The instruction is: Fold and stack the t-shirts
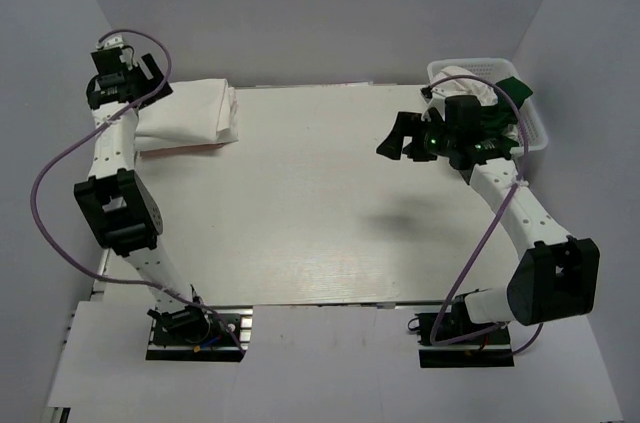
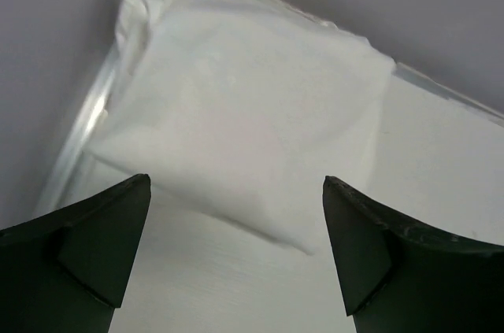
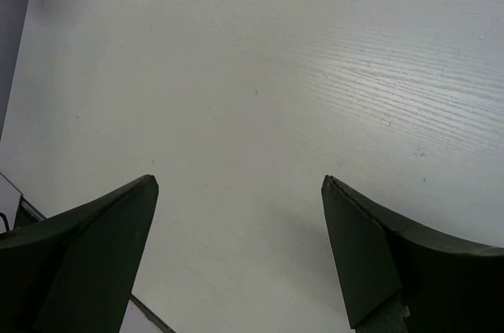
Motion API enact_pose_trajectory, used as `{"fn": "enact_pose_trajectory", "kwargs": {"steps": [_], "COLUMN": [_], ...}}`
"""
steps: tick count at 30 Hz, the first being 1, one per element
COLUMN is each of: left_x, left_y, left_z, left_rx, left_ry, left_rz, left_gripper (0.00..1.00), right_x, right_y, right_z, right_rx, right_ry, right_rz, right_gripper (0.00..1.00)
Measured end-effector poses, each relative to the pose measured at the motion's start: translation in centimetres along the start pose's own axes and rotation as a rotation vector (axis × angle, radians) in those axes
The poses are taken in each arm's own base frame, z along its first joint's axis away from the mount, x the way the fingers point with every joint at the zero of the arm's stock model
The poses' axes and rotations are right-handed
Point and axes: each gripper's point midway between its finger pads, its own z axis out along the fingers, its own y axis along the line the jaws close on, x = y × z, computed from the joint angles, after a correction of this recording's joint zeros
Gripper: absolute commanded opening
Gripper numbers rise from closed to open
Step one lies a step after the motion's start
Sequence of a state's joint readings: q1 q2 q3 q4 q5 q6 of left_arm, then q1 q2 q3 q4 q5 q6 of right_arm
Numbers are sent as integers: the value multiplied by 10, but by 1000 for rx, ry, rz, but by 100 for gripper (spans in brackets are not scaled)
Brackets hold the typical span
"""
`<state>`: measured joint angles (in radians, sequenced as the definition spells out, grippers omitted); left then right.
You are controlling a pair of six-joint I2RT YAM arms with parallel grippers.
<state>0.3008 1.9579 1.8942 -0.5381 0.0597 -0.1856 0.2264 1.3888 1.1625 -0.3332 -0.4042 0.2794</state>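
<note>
One folded white cloth t-shirt pile [image 1: 190, 111], far-left. White plastic lattice basket [image 1: 537, 133]: one white shirt [image 1: 468, 83], one dark green shirt [image 1: 517, 89]. Both apart: left gripper [image 2: 236, 182], right gripper [image 3: 239, 179].

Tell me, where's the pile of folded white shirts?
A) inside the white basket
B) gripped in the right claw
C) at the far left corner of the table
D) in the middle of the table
C: the pile of folded white shirts lies at the far left corner of the table, and the left claw, open, is right by it.
</note>
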Motion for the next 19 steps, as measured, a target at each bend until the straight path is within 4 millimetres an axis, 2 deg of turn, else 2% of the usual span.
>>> {"fn": "enact_pose_trajectory", "kwargs": {"steps": [2,4,8,11,13,15,17,19], "left_x": [25,47,126,169,179,170,151,145], "left_y": [-20,-41,-74,-95,-109,-120,-129,-135], "left_z": [-29,-50,-97,-142,-176,-202,-214,-211], "left_rx": [52,112,198,264,331,388,415,411], "left_ry": [26,45,160,182,153,98,46,37], "left_rz": [-46,-82,-102,-122,-145,-163,-167,-163], "left_gripper": [100,100,100,100,100,100,100,100], "right_x": [6,12,23,31,37,43,47,49], "right_y": [-2,-4,-14,-20,-23,-26,-30,-32], "right_z": [-4,-4,-5,-13,-19,-23,-22,-20], "right_rx": [9,18,61,96,112,125,134,139], "right_ry": [-6,1,6,-32,-66,-100,-114,-125], "right_rz": [-1,4,13,11,17,17,34,54], "right_gripper": [90,90,90,90,90,90,90,90]}}
